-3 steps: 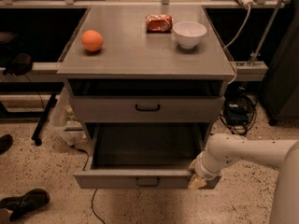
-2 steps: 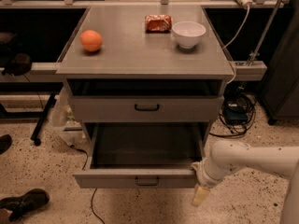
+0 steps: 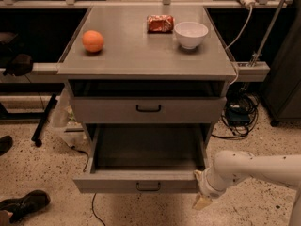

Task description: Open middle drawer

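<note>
Although the task named the middle drawer (image 3: 141, 184), it already stood pulled well out of the cabinet (image 3: 141, 60), with its plain gray inside open to view and its small black handle (image 3: 148, 186) facing front. The drawer above it (image 3: 108, 111) sat nearly flush. Any drawer below was hidden.

The gripper (image 3: 202, 199) hung low, just beside the right front corner of the open drawer and well away from the handle. Whether the claw was wide or narrow I could not tell.

Judgement: the pull was not yet done, and the step in hand was to close the claw at the corner.

- Once the pull is done, back off to the right and away from the cabinet. Do not sweep across the front.
- Then keep the wrist clear of the corner. A knock there would push the drawer back in or skew it.
- For the travel still wanted, pull straight out.

An orange (image 3: 92, 40), a red packet (image 3: 160, 23) and a white bowl (image 3: 191, 34) sat on top. A hard jolt might shift them.
</note>
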Controlling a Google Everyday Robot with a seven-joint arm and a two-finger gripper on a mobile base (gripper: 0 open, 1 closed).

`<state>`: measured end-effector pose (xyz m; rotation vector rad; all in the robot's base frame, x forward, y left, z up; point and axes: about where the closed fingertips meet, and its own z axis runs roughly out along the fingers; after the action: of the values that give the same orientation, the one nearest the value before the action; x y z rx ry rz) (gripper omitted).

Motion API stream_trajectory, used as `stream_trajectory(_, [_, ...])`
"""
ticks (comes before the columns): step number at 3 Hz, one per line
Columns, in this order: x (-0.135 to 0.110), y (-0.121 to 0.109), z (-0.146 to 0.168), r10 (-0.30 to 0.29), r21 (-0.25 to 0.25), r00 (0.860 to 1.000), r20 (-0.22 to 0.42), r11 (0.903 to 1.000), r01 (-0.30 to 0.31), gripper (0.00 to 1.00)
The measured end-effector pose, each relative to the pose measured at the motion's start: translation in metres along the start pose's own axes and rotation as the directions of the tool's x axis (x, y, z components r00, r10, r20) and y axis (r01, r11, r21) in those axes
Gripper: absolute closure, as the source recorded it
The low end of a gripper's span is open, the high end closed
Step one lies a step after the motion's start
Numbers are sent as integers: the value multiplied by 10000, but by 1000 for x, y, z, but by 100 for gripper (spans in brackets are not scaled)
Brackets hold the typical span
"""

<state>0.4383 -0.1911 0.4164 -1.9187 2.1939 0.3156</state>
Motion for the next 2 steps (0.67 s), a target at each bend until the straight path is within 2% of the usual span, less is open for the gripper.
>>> stream_trajectory(2, [-3,-1,-10,-3,-3,10000,-2,10000,3,89])
